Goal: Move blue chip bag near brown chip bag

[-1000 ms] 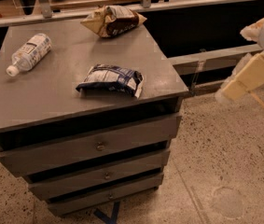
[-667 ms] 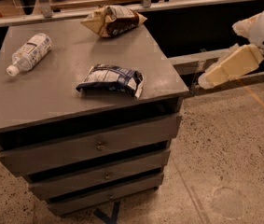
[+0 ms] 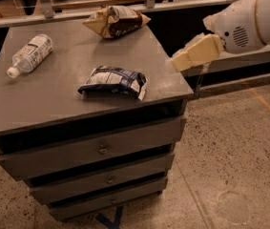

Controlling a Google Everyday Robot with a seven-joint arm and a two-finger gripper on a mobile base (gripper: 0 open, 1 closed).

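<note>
The blue chip bag (image 3: 115,82) lies flat near the front right of the grey cabinet top (image 3: 67,97). The brown chip bag (image 3: 116,21) lies at the back edge of the top, well apart from the blue one. My gripper (image 3: 182,59) comes in from the right on a white arm and hovers at the cabinet's right edge, to the right of the blue bag and above its level, holding nothing.
A clear plastic bottle (image 3: 30,54) with a white label lies on its side at the left of the top. The cabinet has several drawers (image 3: 101,149) below. A rail and shelf (image 3: 149,4) run behind it. Speckled floor (image 3: 234,166) lies to the right.
My arm has swung left from the right edge of view toward the cabinet's right edge. The bags and the bottle have not moved.
</note>
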